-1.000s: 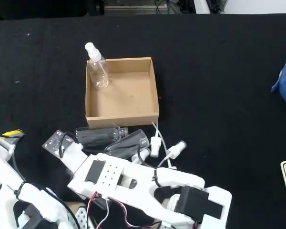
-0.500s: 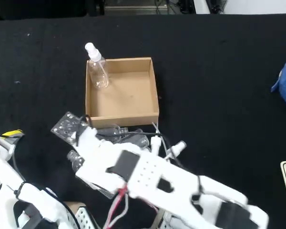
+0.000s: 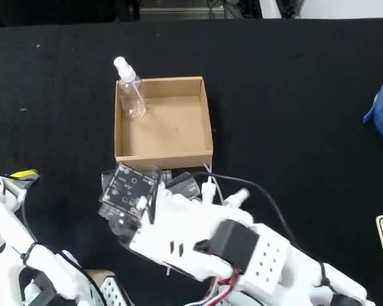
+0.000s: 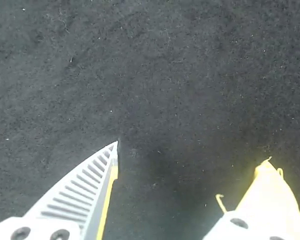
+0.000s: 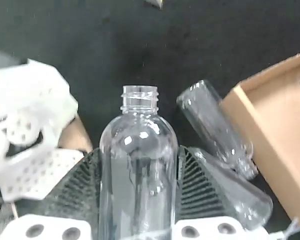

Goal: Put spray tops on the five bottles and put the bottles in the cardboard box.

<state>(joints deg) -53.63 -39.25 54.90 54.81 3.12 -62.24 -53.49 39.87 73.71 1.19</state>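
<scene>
right tool [image 5: 139, 154] grips open-necked bottle [image 5: 136, 172] between its pads | left tool [image 4: 191, 154] spread wide over black table [image 4: 140, 60]

The high view looks down over the table [image 3: 293, 95]; wrist views sit close, the right sharing the cardboard box [image 3: 164, 155].

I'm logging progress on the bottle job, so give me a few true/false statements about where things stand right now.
1. The right claw grips an uncapped bottle. True.
2. The box holds two bottles. False: it holds one capped bottle, leaning in a corner.
3. The left claw is open over bare table. True.
4. Every spray top is on a bottle. False: loose tops lie on the table in front of the box.
</scene>
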